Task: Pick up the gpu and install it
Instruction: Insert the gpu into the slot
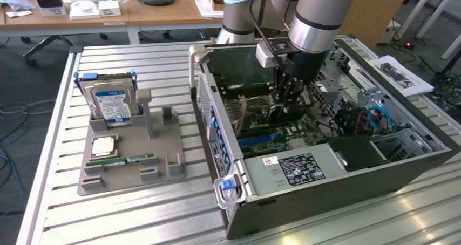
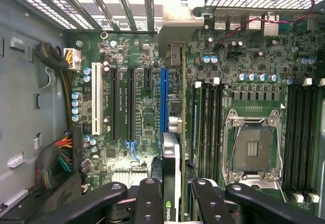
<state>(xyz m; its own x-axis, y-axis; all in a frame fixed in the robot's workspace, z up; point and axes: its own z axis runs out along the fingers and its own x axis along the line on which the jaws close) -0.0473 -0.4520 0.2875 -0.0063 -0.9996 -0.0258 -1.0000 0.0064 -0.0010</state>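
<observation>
While the slim, flat black gpu (image 2: 171, 155) is already picked up, seating appears undone.
Exterior view: the hand (image 1: 290, 92) is set inside the open grey metal computer case (image 1: 403, 169). Wrist view: the gpu is pinched edge-on by the hand (image 2: 175, 198), over the long blue slot (image 2: 164, 99).

dark gpu (image 2: 171, 163) stands edge-on by the blue slot (image 2: 164, 97).

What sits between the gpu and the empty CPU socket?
Black memory slots, in the wrist view, run between the gpu and the CPU socket.
</observation>
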